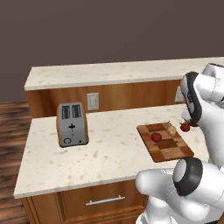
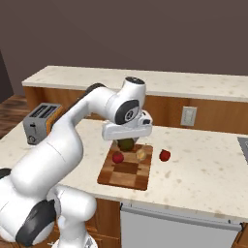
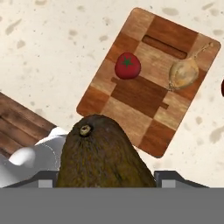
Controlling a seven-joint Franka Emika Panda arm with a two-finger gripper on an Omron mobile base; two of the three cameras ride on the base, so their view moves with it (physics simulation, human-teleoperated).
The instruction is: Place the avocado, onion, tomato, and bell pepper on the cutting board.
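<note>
My gripper [image 2: 126,141] is shut on the avocado [image 3: 103,153], a dark olive-brown oval that bulks large between the fingertips in the hand view. In the right base view the avocado [image 2: 126,144] hangs just over the far end of the checkered cutting board [image 2: 128,177]. On the board [image 3: 140,94] lie the red tomato [image 3: 127,65] with its green calyx and the tan onion [image 3: 183,74] with its thin stalk. The small red bell pepper [image 2: 165,155] rests on the counter just right of the board. From the left base view I see the board [image 1: 170,151], tomato [image 1: 156,137], onion [image 1: 172,130] and bell pepper [image 1: 185,127].
A silver toaster [image 1: 72,124] stands on the counter well left of the board. A raised back counter [image 1: 109,72] runs behind, with a wall outlet [image 1: 92,101] on its wooden face. My own arm [image 2: 72,131] arches over the counter's left part.
</note>
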